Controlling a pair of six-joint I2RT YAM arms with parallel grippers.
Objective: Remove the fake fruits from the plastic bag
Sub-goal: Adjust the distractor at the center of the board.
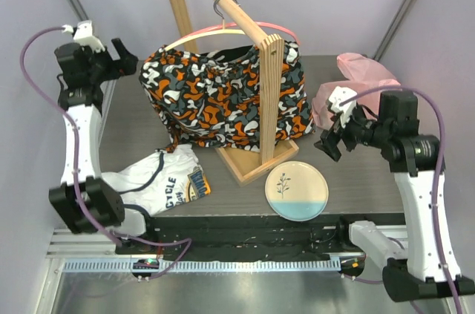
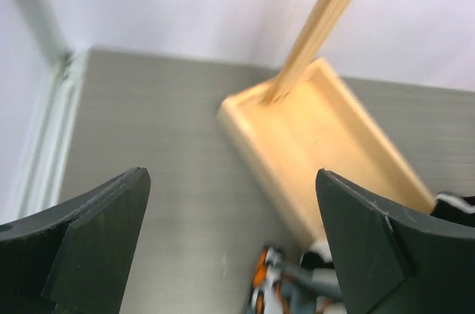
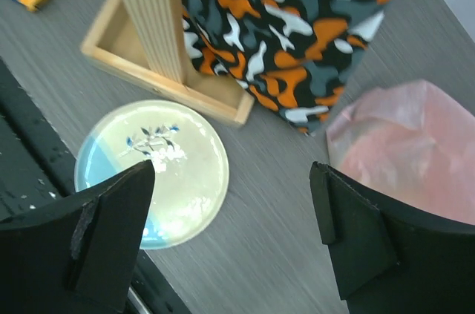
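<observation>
A: Where is the pink plastic bag (image 1: pixel 358 80)?

B: At the far right of the table (image 1: pixel 133 132), beside the patterned garment (image 1: pixel 223 91) that hangs on the wooden rack (image 1: pixel 270 99). From above, the right arm covers the bag's near edge. In the right wrist view the bag (image 3: pixel 412 147) is cut off by the frame's right edge, and one dark finger (image 3: pixel 356 232) hides its lower part.

A: Can you see the fake fruits?

B: No. The film shows only crinkled pink folds, so I cannot tell what lies inside.

A: And the claws?

B: The right gripper (image 1: pixel 330 143) hangs released, its jaws wide with nothing between them, near the bag but apart from it. The cream-and-blue plate (image 3: pixel 200 180) shows past its other finger. The left gripper (image 1: pixel 123 56) is raised at the far left, also spread wide and empty.

A: What does the left wrist camera show?

B: A blurred picture: the rack's tray base (image 2: pixel 319 143), its slanted post running out of the top of the frame, and a scrap of the garment at the bottom edge.

A: Anything else partly seen?

B: A white printed T-shirt (image 1: pixel 163 180) at the near left, tucked partly under the left arm.
</observation>
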